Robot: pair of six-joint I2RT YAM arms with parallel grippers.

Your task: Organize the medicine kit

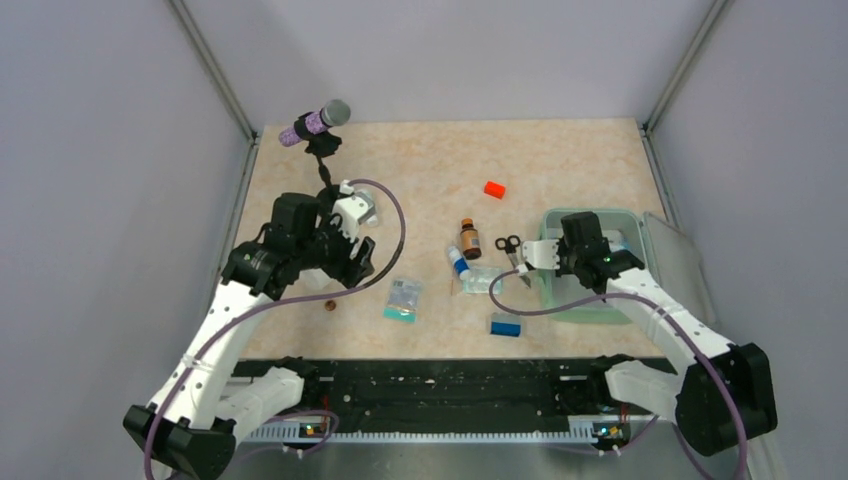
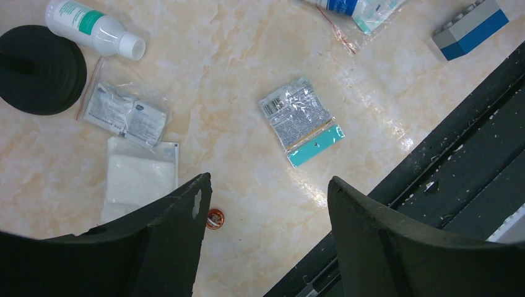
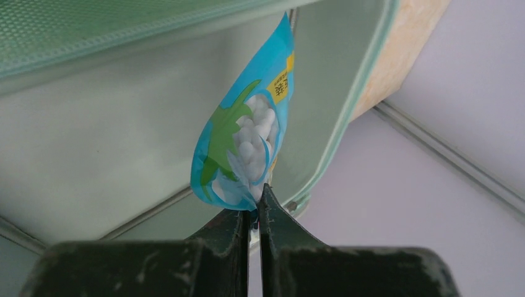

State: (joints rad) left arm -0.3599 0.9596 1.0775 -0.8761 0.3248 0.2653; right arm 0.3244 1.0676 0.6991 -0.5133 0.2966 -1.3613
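Note:
The medicine kit (image 1: 620,216) is a pale mint-green case standing open at the table's right, its lid (image 1: 672,262) lying flat beside it. My right gripper (image 1: 610,248) hangs over the case. In the right wrist view it (image 3: 255,201) is shut on the lower edge of a blue and green packet of white pieces (image 3: 247,139), held above the case. My left gripper (image 1: 355,262) is open and empty above the table's left side. In the left wrist view its fingers (image 2: 267,185) stand wide apart over bare tabletop.
On the table lie a silver sachet with a teal strip (image 1: 403,298) (image 2: 301,119), a brown bottle (image 1: 470,240), scissors (image 1: 510,248), a bagged tube (image 1: 462,268), a blue block (image 1: 505,325), an orange-red block (image 1: 494,189), a small copper disc (image 2: 215,218), a white bottle (image 2: 93,28), gauze packets (image 2: 127,114) and a microphone stand (image 1: 315,125).

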